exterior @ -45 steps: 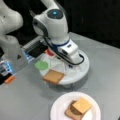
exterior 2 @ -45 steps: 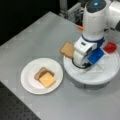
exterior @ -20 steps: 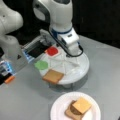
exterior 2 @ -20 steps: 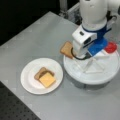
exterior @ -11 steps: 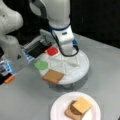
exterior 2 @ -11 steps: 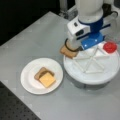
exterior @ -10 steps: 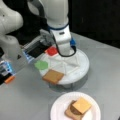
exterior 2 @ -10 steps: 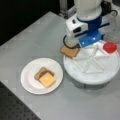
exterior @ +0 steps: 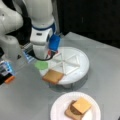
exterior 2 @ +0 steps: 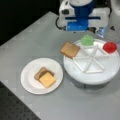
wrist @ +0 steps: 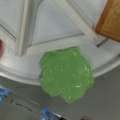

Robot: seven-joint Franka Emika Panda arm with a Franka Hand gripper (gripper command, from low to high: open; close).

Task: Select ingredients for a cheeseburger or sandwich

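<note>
**Arm over the divided tray, partial stack on the plate**

The gripper (exterior: 48, 53) is seen at the upper left of a front view, raised over the left edge of the white divided tray (exterior: 82, 66); its jaws are spread, though its fingers are mostly hidden behind the arm's body and are not seen in the wrist view. Directly beneath it, in the wrist view, the green leaf (wrist: 67, 74) is seen lying across the tray's rim, partly overhanging the grey desk (exterior 2: 37, 37). One toast slice (exterior: 53, 76) is seen resting on the tray's lower left edge, jutting past the rim. A red disc (exterior 2: 110, 47) lies on the tray's rim at the right of a front view, beside the leaf. On the white plate (exterior 2: 28, 80), at the lower left of that view, a cheese square (exterior 2: 47, 80) is laid over a dark patty (exterior 2: 42, 72) and a second toast slice (exterior: 70, 113), forming the partial sandwich.
</note>
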